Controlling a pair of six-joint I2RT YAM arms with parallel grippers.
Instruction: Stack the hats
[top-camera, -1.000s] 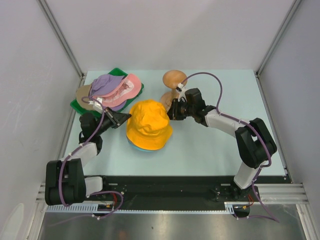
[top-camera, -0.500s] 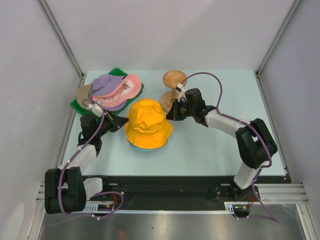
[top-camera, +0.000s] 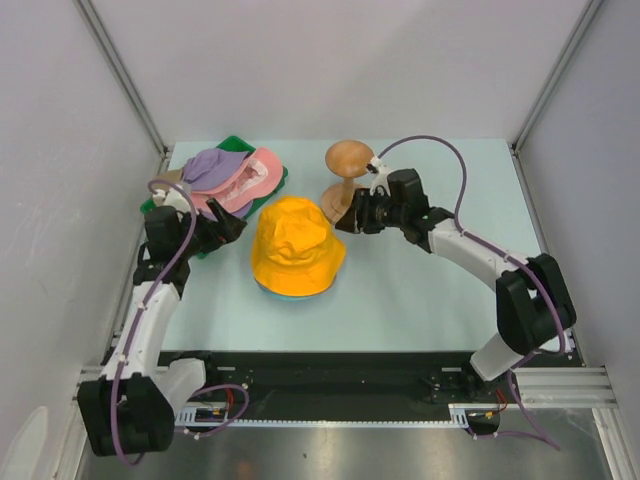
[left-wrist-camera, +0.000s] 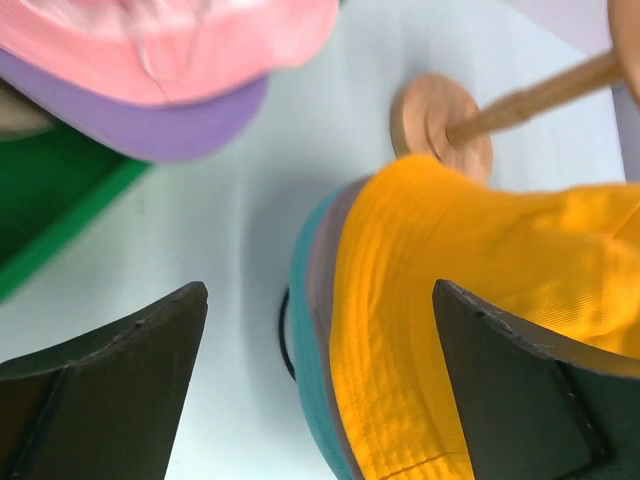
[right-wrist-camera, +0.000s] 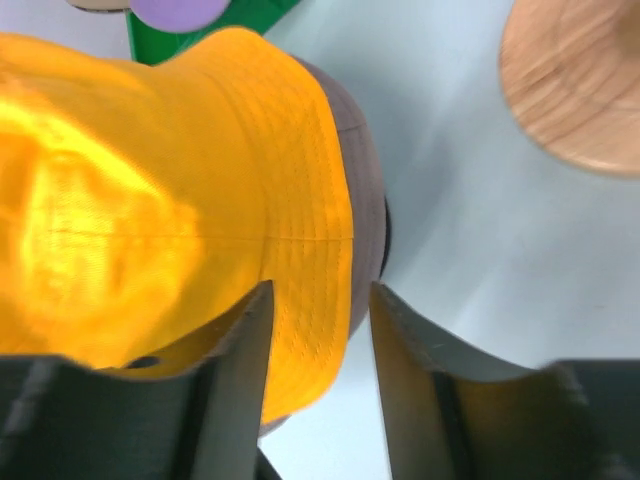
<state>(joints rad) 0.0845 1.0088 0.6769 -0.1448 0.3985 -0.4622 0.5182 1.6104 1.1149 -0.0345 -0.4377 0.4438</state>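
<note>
Orange hat (top-camera: 297, 245) sat mid-worktop (top-camera: 420, 290) capping the started stack, with the grey hat (left-wrist-camera: 325, 330) and teal hat (left-wrist-camera: 305, 350) edges showing under its brim. The pink hat (top-camera: 255, 172), lavender hat (top-camera: 212, 167) and tan hat were left to add. They lay heaped behind and left of the orange hat on a green tray (left-wrist-camera: 50, 200), pink on top. Left pincer (left-wrist-camera: 318, 290) was wide open and empty, well above the worktop between the heap and the orange hat, near both but touching neither. Right pincer (right-wrist-camera: 320, 290) sat at the orange hat's right brim, just in front of the wooden stand (top-camera: 345, 178), its fingers a little apart. The brim showed in the gap, with no visible clamp on it. Likely step: fetch the pink hat. To do it well, the left pincer should turn toward the heap and nip only the pink brim, not the lavender under it. Then lift clear and drop it centred on the orange crown. Right pincer should back off so the stack isn't dragged.
</note>
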